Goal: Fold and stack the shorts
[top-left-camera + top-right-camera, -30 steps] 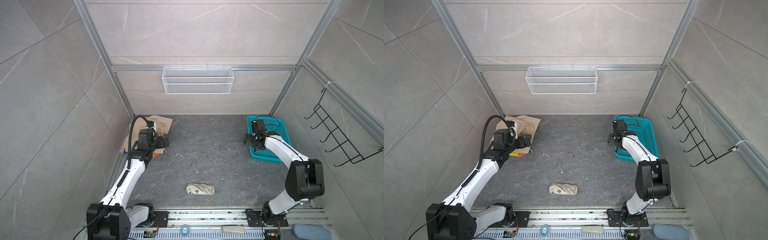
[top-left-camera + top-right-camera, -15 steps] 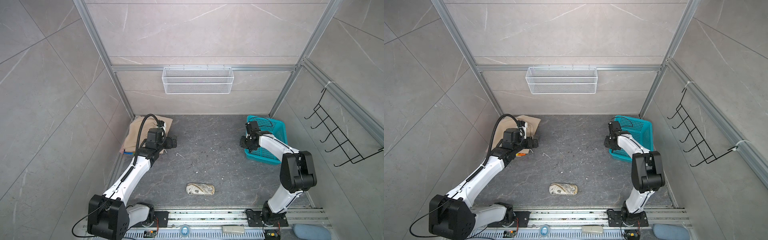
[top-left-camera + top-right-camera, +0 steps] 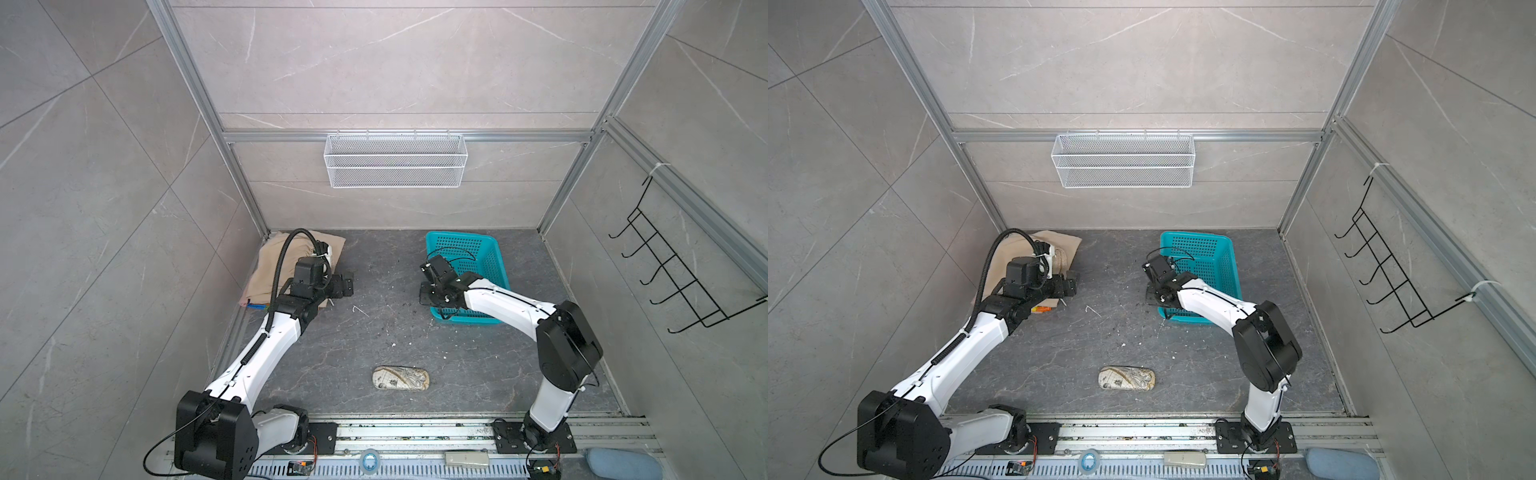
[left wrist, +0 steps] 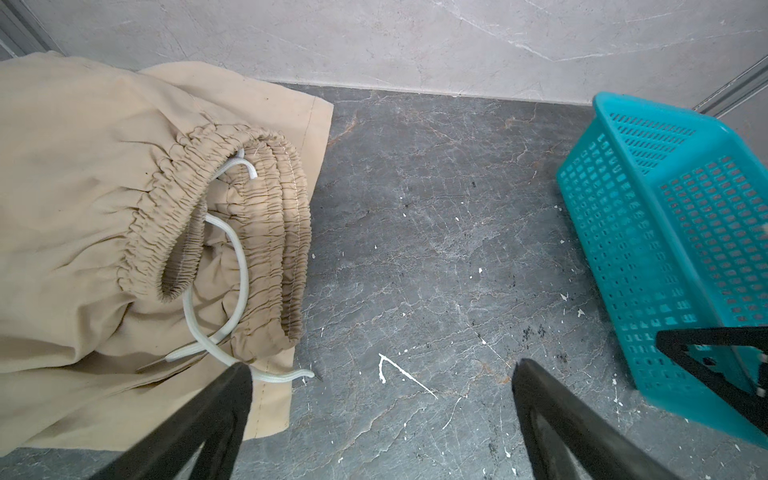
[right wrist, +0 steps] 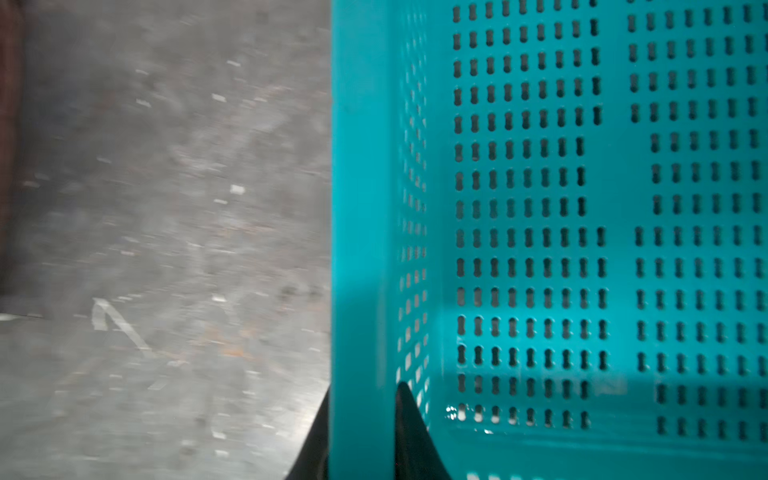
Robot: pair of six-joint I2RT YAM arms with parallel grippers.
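Beige shorts (image 3: 272,266) are seen lying folded in the far left corner, with striped shorts (image 3: 1041,309) peeking out beneath. A teal basket (image 3: 461,236) is clamped by its rim in the right gripper (image 5: 361,399). The left gripper (image 4: 380,368) is held wide open near the beige shorts. A pouch (image 3: 401,378) is seen near the front.

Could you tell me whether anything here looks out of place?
The teal basket is pinched by its side wall in the right gripper, odd for a folding task; the white drawstring of the beige shorts trails loose onto the floor.
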